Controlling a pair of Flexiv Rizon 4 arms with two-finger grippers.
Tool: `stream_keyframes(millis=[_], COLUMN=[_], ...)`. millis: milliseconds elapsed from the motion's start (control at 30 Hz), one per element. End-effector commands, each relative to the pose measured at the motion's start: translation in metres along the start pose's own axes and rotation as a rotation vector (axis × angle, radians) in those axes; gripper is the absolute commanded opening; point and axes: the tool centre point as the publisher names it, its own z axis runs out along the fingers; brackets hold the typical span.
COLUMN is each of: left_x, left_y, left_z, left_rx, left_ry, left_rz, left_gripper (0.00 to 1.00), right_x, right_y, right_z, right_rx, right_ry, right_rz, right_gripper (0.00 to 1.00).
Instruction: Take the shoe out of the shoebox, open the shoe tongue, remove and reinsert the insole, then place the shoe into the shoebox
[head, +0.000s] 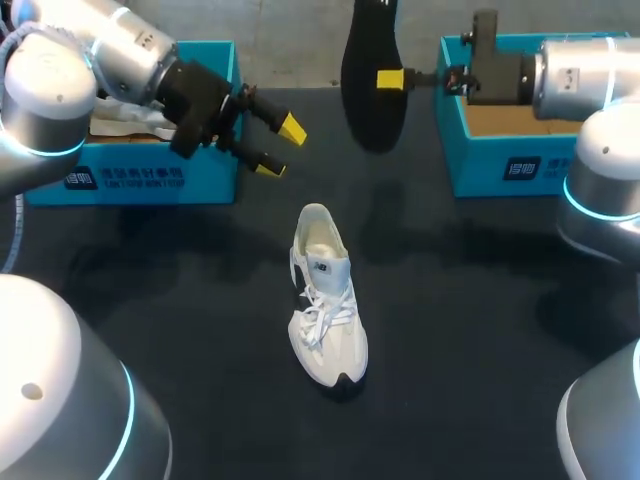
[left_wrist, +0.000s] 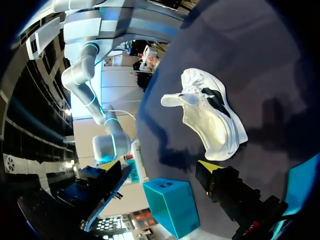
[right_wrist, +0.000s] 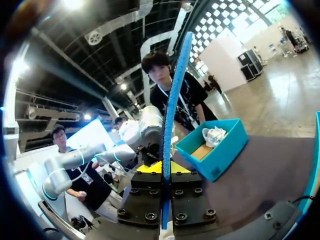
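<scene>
Your white lace-up sneaker (head: 328, 300) stands upright on its sole at the middle of the dark table (head: 480, 320), heel toward 12 o'clock and toe toward 6. It has a black patch under the toe and a small dark mark on its side. In the left wrist view the sneaker (left_wrist: 210, 117) shows what looks like its tongue lifted forward, though that is hard to confirm.

At 12 o'clock from the shoe, your right gripper (head: 392, 80) is clamped on the black insole (head: 372, 75) and holds it upright in the air. The insole's upper end is cut off by the view's edge. Seen edge-on from the right wrist, the insole (right_wrist: 172, 115) is a thin blue strip pinched between both yellow tips.

Your left gripper (head: 280, 145) hangs at about 11 o'clock from the shoe, with its fingers spread wide and nothing in them.

The left shoebox (head: 130, 180) at 10 o'clock is partly hidden by your left arm and has crumpled paper (head: 130, 125) inside. The right shoebox (head: 500, 150) at 2 o'clock is partly covered by your right arm. Each box front carries dark printing (head: 522, 168), too small to make out.
</scene>
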Motion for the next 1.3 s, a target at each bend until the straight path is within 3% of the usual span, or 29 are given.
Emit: stream_keyframes(millis=[33,267,600,867,1067,1300], left_x=[0.012,0.025,0.029,0.034,0.031,0.033], left_y=[0.005,0.008,0.007,0.008,0.006,-0.002], left_z=[0.003,-0.003,0.004,0.009,0.009,0.007], left_rx=[0.011,0.005,0.03,-0.003,-0.032,-0.022], left_ry=[-0.006,-0.003,0.006,0.003,-0.029,-0.035], left_rz=[-0.006,-0.024,-0.012,-0.041,-0.097,-0.153], left_gripper=[1.0,1.0,1.0,1.0,1.0,1.0], right_x=[-0.003,-0.004,-0.004,-0.004,-0.026,-0.035], right_y=[-0.009,-0.019,-0.019,-0.019,-0.036,-0.053], right_z=[0.005,0.02,0.02,0.02,0.028,0.03], right_rx=[-0.018,-0.003,-0.003,-0.003,-0.018,-0.019], right_ry=[-0.004,0.007,0.007,0.007,0.003,0.003], right_rz=[-0.005,-0.004,-0.004,-0.004,-0.059,-0.039], right_gripper=[0.0,0.0,0.0,0.0,0.0,0.0])
